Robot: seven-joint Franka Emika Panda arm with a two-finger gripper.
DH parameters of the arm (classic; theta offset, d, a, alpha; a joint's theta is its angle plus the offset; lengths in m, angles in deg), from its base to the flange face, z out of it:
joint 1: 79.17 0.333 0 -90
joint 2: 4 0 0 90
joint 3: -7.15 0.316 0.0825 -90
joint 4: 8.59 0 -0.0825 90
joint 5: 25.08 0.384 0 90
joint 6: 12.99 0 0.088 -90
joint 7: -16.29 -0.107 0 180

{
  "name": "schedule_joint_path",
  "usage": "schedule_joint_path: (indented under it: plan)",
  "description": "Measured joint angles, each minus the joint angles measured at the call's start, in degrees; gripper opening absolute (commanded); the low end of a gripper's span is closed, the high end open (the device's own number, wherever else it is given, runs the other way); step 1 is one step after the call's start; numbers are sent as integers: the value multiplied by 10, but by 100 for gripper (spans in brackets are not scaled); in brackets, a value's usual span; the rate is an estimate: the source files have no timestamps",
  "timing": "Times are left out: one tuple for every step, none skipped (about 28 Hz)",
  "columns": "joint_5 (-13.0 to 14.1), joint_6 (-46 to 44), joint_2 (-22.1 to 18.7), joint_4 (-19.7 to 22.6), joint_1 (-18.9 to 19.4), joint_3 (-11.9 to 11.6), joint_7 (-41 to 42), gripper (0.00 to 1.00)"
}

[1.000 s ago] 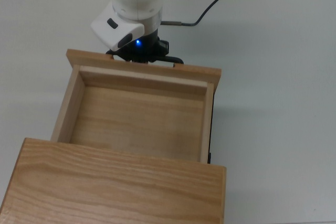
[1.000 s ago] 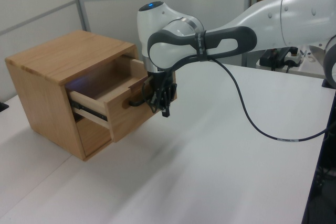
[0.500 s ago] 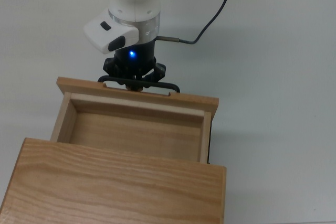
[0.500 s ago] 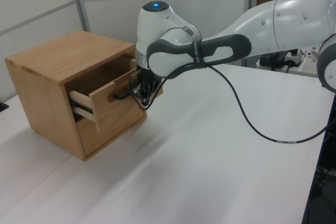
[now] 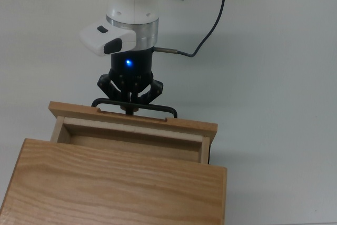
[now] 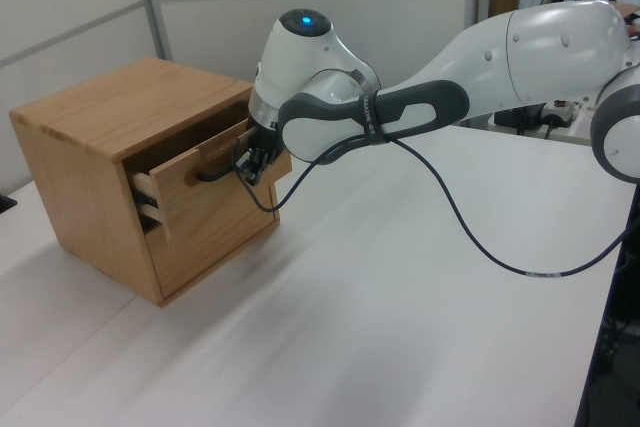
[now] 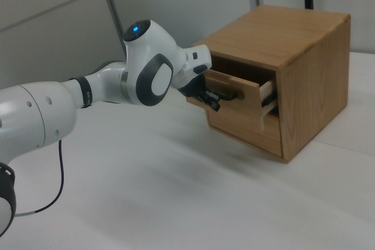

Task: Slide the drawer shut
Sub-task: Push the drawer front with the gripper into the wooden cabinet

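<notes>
- Fingers (image 5: 143,94) of the gripper (image 5: 130,101) sit at the centre of the top view, closed against the middle of the black bar handle (image 5: 158,107).
- Just below them, the drawer (image 5: 131,122) fills the lower middle of the top view, pulled only partly out from under the cabinet top (image 5: 113,188).
- In the left view, the drawer (image 6: 205,159) lies centre-left, with the white arm (image 6: 520,57) reaching in from the upper right above the white table (image 6: 400,317).

One drawer (image 5: 131,130), one cabinet (image 5: 116,188), one gripper (image 5: 130,106), seemingly one cable (image 5: 210,25).
</notes>
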Motion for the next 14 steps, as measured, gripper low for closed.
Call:
schedule_joint_path:
  plan:
    - [-1,1,1,0,-2,0,0,0]
    - [-1,1,1,0,-3,0,0,0]
    - [-1,1,1,0,-4,0,0,0]
    - [-1,1,1,0,-5,0,0,0]
    - [-1,1,1,0,-6,0,0,0]
    - [-1,1,1,0,-7,0,0,0]
    - [-1,1,1,0,-7,0,-1,0]
    - [-1,1,1,0,-7,0,-1,0]
    - [-1,1,1,-1,-7,0,-2,0]
    - [-1,1,1,-1,-7,0,-5,0]
    - [-1,1,1,-1,-7,0,-7,0]
    - [-1,1,1,-1,-7,0,-10,0]
    - [-1,1,1,-1,-7,0,-13,0]
    - [-1,1,1,-2,-7,0,-15,0]
